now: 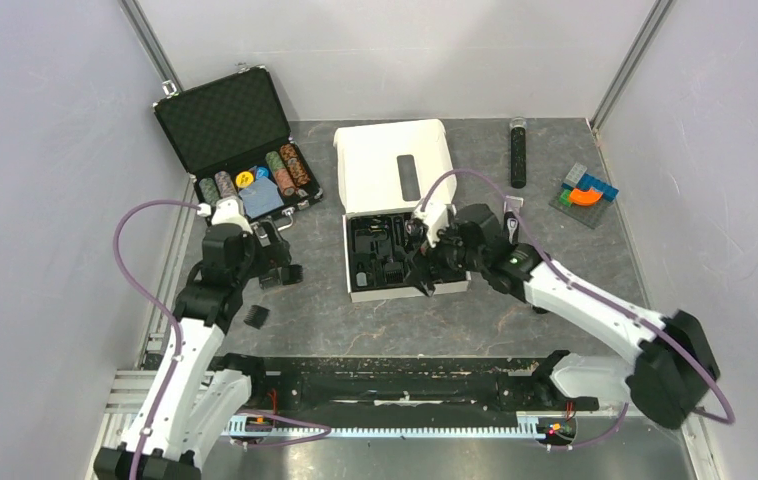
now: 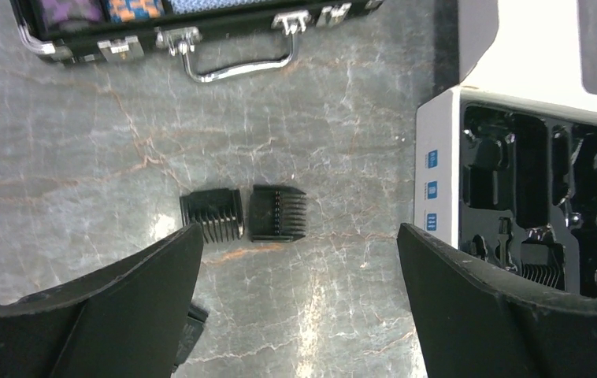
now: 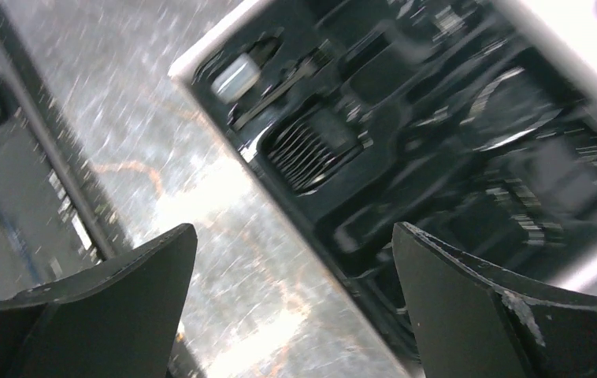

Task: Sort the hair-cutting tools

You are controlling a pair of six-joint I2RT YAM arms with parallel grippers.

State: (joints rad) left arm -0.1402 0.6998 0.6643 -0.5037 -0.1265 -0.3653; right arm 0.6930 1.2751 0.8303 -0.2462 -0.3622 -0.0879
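Two black comb attachments (image 2: 213,214) (image 2: 277,213) lie side by side on the table, just ahead of my open, empty left gripper (image 2: 299,303). A third comb (image 1: 256,317) lies nearer the arm bases; in the left wrist view it peeks out under my left finger (image 2: 187,335). The white box with a black moulded tray (image 1: 359,292) stands mid-table. My right gripper (image 1: 423,268) is open and empty over the tray's front edge. Another comb (image 3: 311,146) sits in the tray. The slim clipper (image 1: 511,222) lies right of the box, partly hidden by the right arm.
An open black case of colourful chips (image 1: 245,170) stands at the back left, its handle (image 2: 236,67) facing the combs. A thin black stick with a clear tip (image 1: 518,152) and a small pile of coloured blocks (image 1: 585,190) lie at the back right.
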